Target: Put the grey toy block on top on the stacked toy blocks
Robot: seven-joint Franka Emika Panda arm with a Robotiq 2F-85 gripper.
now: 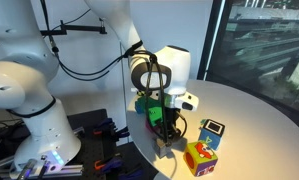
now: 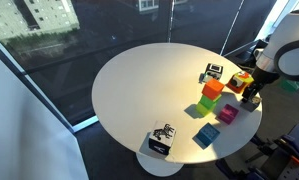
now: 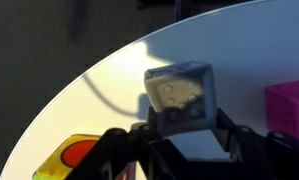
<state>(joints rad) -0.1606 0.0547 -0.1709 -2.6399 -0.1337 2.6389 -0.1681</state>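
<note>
While the arm is leaning over the round white table [image 2: 139, 80], the wrist view is showing, at its lower left, a multicoloured orange-yellow cube [image 3: 74, 155]. At centre the grey toy block [image 3: 179, 90] is sitting between the fingers of the gripper [image 3: 187, 122], which is clamping it by two opposite sides; whether it is touching the tabletop is unclear. At the right edge a magenta cube [image 3: 289, 105] is standing apart. In an exterior view the stacked toy blocks [image 2: 209, 96], red and green, are standing near the table's rim, just left of the gripper and not yet carrying the grey block.
</note>
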